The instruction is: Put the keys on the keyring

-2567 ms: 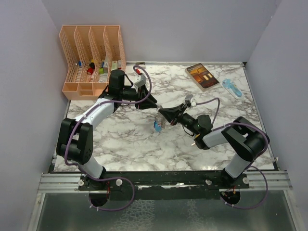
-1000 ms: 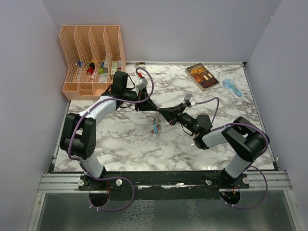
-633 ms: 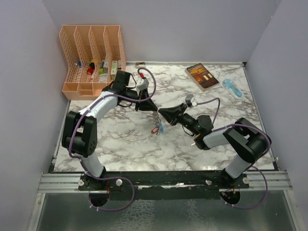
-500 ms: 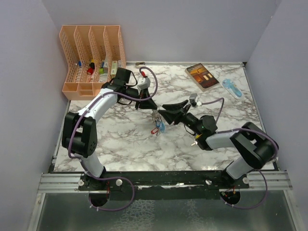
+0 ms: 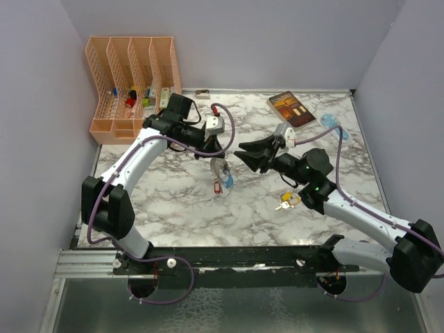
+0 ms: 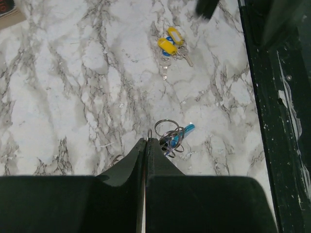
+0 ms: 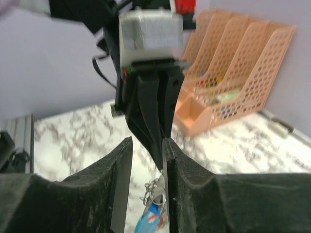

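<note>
The keyring, a thin metal ring carrying a light-blue piece, a red tag and grey metal bits, hangs from my left gripper above the middle of the table. In the left wrist view that gripper is shut on the thin ring, and the keyring's bunch dangles just beyond the tips. My right gripper stands open just right of it, holding nothing. In the right wrist view the right gripper faces the left fingers, with the keyring below. Yellow-tagged keys lie on the marble under the right arm.
A peach file organizer holding small items stands at the back left. A brown book and a light-blue object lie at the back right. Grey walls close in both sides.
My right gripper has opened and drawn back to the right, its arm swinging out and uncovering the yellow-tagged keys. The left gripper has closed and now carries the keyring alone.
</note>
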Available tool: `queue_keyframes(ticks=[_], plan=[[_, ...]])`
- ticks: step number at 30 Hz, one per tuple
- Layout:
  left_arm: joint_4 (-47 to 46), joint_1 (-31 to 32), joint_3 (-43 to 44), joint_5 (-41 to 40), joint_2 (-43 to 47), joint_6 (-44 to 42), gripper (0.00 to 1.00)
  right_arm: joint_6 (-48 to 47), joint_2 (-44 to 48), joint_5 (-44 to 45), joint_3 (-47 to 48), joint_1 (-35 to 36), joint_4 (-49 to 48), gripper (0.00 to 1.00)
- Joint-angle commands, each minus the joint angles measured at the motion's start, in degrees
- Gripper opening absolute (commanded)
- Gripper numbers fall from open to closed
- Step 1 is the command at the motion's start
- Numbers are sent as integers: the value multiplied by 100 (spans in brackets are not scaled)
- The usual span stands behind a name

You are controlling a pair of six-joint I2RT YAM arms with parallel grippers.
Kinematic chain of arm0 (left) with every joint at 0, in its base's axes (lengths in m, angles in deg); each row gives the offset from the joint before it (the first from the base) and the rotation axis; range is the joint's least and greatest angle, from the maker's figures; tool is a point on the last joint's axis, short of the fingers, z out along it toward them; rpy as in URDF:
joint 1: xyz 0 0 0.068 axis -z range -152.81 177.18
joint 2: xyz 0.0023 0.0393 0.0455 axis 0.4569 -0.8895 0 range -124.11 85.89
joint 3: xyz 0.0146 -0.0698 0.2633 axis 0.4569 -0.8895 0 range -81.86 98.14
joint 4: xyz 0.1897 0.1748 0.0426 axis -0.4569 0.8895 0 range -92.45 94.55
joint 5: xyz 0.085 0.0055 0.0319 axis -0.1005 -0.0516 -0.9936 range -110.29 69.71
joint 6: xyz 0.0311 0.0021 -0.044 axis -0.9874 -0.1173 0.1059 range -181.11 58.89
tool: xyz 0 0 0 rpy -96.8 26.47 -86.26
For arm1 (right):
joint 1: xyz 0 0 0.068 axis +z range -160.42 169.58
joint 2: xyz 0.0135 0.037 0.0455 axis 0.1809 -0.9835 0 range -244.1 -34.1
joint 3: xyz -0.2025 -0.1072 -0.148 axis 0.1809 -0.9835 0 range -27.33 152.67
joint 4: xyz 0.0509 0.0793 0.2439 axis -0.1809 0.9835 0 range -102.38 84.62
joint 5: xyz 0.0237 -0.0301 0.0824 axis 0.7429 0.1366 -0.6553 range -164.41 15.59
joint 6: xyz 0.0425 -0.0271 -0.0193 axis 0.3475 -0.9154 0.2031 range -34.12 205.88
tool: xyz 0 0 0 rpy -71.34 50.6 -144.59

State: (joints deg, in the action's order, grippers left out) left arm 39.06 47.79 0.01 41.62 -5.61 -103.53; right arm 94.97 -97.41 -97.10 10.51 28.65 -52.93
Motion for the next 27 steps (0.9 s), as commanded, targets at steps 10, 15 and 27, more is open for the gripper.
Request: queue_keyframes(ticks=[10, 15, 27], plan=[[1301, 612, 366, -153, 46, -1191, 0, -828, 19, -643, -289, 39, 1586, 23], [1324, 613, 395, -90, 27, -1208, 0, -809, -142, -818, -245, 39, 1714, 23], [1419, 612, 418, 432, 27, -1311, 0, -643, -439, -997, -279, 39, 1262, 24]])
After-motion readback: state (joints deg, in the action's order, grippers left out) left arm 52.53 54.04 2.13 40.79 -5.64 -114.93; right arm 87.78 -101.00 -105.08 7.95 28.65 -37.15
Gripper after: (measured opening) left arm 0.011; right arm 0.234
